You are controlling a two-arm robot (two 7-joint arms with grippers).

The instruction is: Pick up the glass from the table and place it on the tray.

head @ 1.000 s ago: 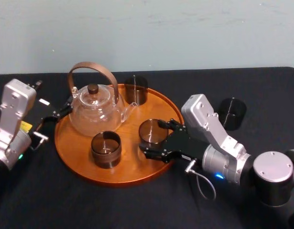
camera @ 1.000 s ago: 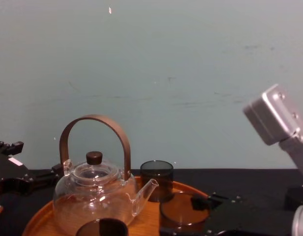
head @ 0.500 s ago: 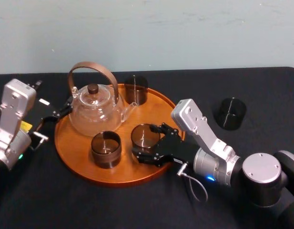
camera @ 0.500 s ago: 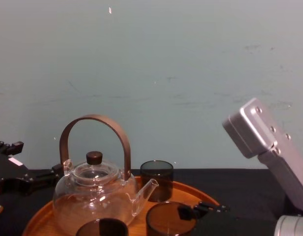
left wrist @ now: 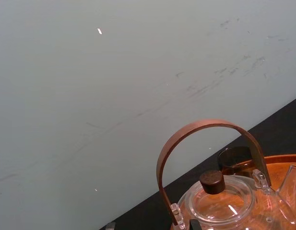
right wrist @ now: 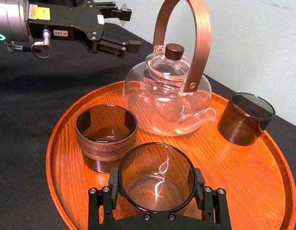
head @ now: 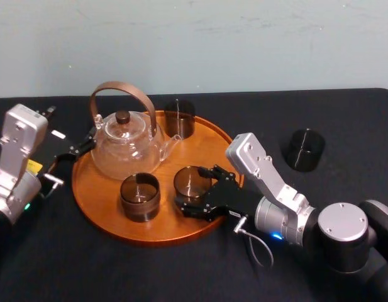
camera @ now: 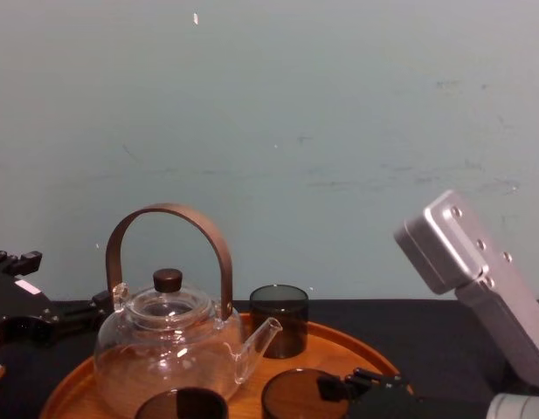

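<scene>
My right gripper (head: 192, 196) is shut on a smoky glass (head: 192, 181), one black finger on each side of it (right wrist: 156, 178). The glass is upright at the front right of the round wooden tray (head: 112, 217), very low; whether its base touches the wood is hidden. The chest view shows its rim (camera: 300, 391) just above the lower edge. The tray lies on the black table (head: 49, 264). My left gripper (head: 77, 150) rests open at the tray's left rim, also seen from the right wrist (right wrist: 120, 29), holding nothing.
A glass teapot (head: 126, 146) with a brown arched handle stands at the tray's back left. A second glass (head: 139, 196) is beside the held one, a third (head: 180, 117) at the back rim. Another dark glass (head: 305, 150) stands on the cloth to the right.
My right gripper carried the glass leftward, further over the tray, then lowered it. The left arm, the teapot and the other glasses have not moved.
</scene>
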